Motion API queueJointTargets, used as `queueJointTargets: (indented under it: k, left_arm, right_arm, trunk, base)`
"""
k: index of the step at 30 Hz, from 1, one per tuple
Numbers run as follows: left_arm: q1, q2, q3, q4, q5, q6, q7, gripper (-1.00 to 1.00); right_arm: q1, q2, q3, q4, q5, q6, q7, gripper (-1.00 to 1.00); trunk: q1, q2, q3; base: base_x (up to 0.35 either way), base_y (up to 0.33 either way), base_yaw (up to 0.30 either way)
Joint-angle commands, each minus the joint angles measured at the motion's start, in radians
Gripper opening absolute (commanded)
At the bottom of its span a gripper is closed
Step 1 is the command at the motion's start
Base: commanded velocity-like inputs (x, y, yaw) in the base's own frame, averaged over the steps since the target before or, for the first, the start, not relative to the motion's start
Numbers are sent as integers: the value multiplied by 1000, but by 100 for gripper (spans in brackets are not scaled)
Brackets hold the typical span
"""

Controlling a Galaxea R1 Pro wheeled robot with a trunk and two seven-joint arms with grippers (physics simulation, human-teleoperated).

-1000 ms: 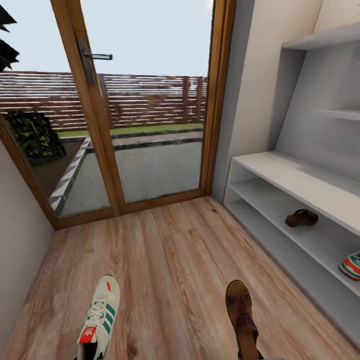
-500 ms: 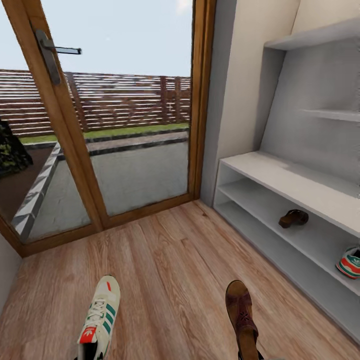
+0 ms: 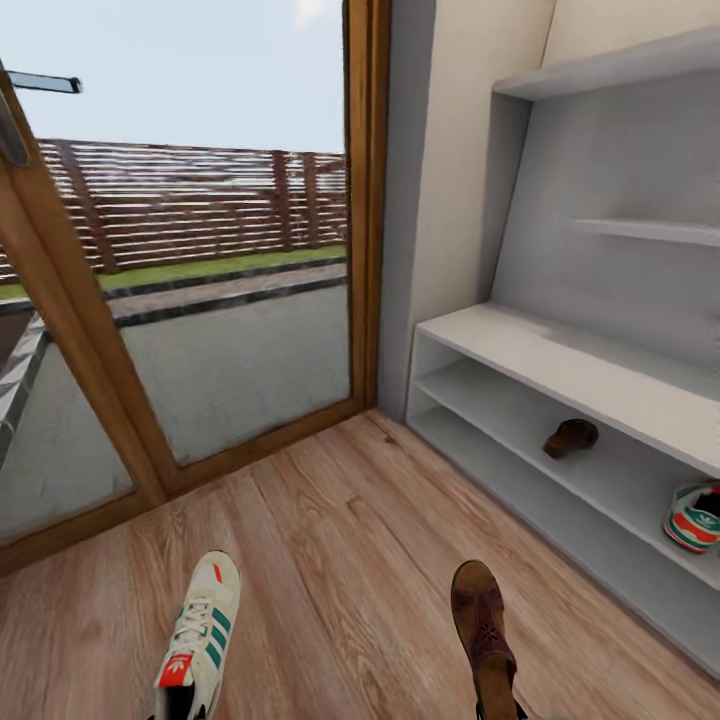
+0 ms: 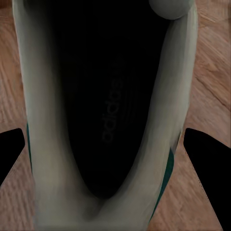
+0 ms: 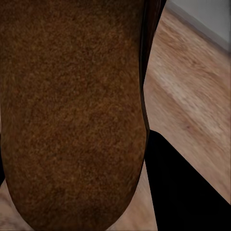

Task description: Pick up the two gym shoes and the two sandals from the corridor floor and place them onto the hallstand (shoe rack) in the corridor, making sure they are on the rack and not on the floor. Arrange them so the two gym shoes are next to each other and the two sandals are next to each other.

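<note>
View had swung right toward hallstand (image 3: 560, 350); gym shoe (image 3: 200, 630) and sandal (image 3: 485, 625) carried, each hand presumably clamped, grip unseen. Their apparent mates already shelved.

Bright, even daylight comes through the glass door (image 3: 180, 250), lighting the floor (image 3: 330, 540) without hard shadows. Both wrist views are blurred; the head view's verticals lean toward its edges.

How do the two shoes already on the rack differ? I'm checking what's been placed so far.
The sandal is dark brown; the gym shoe is cream-white with green and red-orange. The sandal lies nearer the glass door, the gym shoe farther along at the view's right edge, partly cut off. Both rest on the hallstand, on the same open shelf, apart.
</note>
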Motion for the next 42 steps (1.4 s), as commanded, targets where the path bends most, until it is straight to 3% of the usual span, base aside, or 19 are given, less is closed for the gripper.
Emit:
queueJointTargets:
  k: [1,42]
  left_arm:
    - [0,0,1,0,6,-2,-4,-100]
    - [-1,-1,1,1,6,-2,-5,-100]
  right_arm:
    - [-1,1,-5,0,8,-3,0,-100]
    - [-1,1,-5,0,8,-3,0,-100]
  trunk:
    - [0,0,-1]
    - [0,0,-1]
  base:
    - [205,167,-266]
    - [11,9,-266]
